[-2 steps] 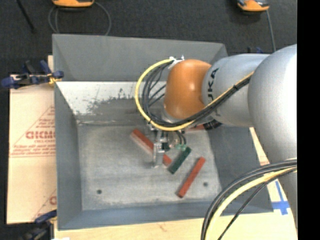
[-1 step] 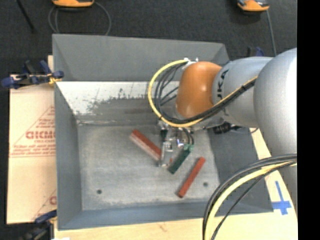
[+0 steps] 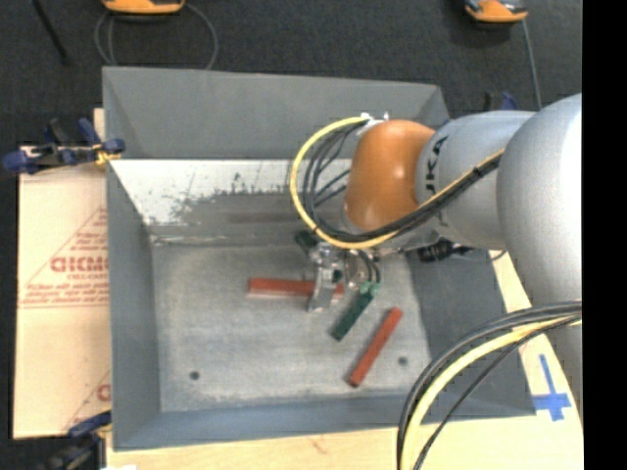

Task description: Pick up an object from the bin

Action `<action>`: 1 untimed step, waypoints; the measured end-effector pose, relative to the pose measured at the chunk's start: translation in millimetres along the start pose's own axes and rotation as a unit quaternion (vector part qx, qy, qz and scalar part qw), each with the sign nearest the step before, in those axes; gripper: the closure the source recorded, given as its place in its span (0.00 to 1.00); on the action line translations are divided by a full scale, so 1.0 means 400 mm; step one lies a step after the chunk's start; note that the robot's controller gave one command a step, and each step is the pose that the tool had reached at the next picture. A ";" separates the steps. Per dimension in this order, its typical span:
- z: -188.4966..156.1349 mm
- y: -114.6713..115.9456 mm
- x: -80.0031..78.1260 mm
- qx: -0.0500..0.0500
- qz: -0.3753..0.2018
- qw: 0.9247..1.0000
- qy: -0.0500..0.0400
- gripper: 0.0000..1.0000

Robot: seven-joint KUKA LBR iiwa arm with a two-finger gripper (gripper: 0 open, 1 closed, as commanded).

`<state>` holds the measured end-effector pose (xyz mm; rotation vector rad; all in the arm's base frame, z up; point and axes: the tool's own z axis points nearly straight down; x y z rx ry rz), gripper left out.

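Arm [image 3: 509, 184] over bin [image 3: 127, 311]; gripper [image 3: 326, 290] at end of left red bar [image 3: 277, 287], grip unclear; open floor leftward.

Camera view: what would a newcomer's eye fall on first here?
First, the big silver arm with its orange cover, reaching from the right over the middle of the grey bin. Under it the gripper sits at the right end of a red stick; a dark green stick and a second red stick lie slanted just right of it.

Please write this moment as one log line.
arm: in bin | gripper: at end of left red stick | nearby: green stick, right red stick
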<state>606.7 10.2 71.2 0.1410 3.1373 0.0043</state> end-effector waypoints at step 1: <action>-0.410 0.111 -0.026 0.001 -0.051 0.999 -0.007 1.00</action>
